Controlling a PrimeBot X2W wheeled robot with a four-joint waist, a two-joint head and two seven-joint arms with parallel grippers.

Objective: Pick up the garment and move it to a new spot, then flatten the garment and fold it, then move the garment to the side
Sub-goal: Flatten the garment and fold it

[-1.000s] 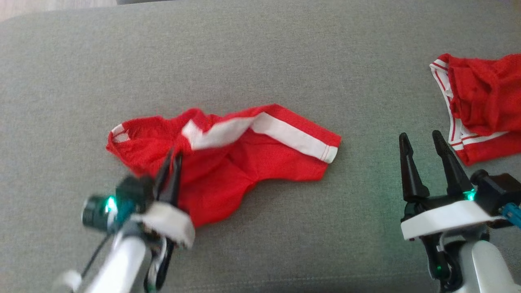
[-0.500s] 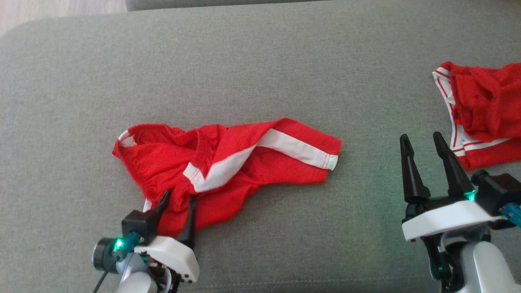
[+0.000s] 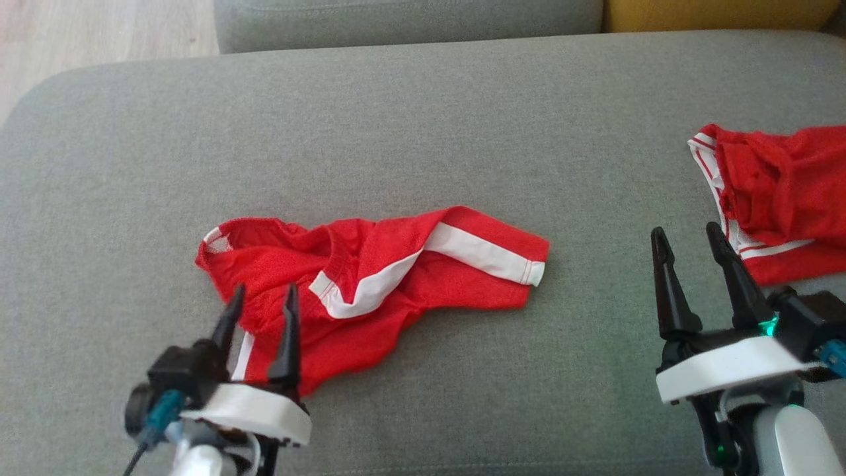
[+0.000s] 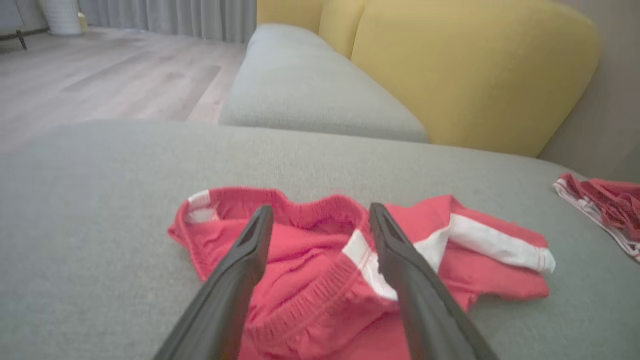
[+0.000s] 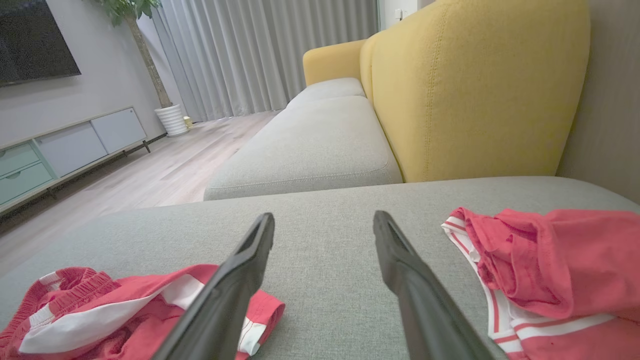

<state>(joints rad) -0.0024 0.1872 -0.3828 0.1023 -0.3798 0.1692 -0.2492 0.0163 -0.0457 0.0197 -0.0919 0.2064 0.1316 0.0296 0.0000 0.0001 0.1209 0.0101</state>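
- The garment, red shorts with a white side stripe, is seen crumpled on the grey sofa cushion, left of its middle in the head view.
- The left tool is held with its fingers apart over the garment's near left edge; nothing is clamped between them.
- The right tool is likewise spread and empty, well apart from the garment.
- A second red garment is seen bunched at the cushion's right side, near the right tool.
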